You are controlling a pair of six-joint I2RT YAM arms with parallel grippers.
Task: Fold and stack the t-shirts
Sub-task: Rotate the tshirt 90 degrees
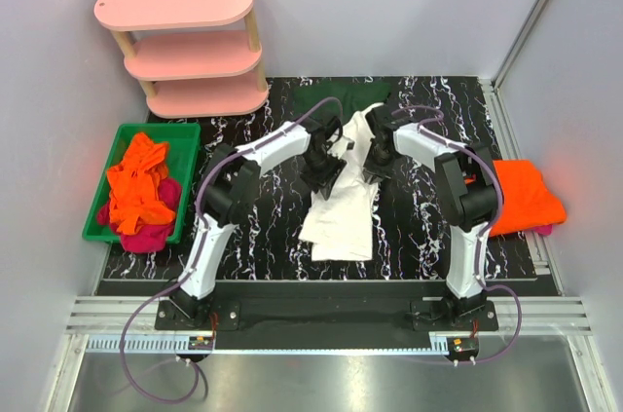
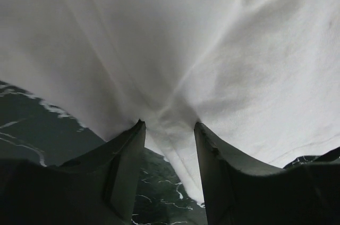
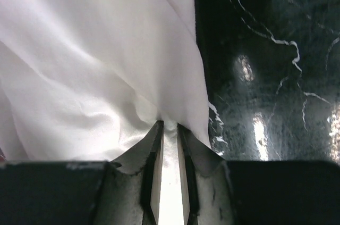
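The white t-shirt (image 1: 343, 222) with dark green sleeves (image 1: 336, 98) lies lengthwise on the black marble table (image 1: 419, 237), its middle between my two grippers. My left gripper (image 1: 327, 174) is part open over the white cloth (image 2: 175, 49); loose cloth and bare table show in the gap between its fingertips (image 2: 139, 129), and creases run into that gap. My right gripper (image 1: 376, 165) pinches a thin edge of the white cloth (image 3: 95, 76), beside the shirt's right edge. The print is hidden.
A green bin (image 1: 185, 139) at the left holds crumpled orange (image 1: 136, 183) and magenta (image 1: 146, 237) shirts. A folded orange shirt (image 1: 524, 196) lies at the table's right edge over a magenta one. A pink three-tier shelf (image 1: 180, 47) stands at the back left.
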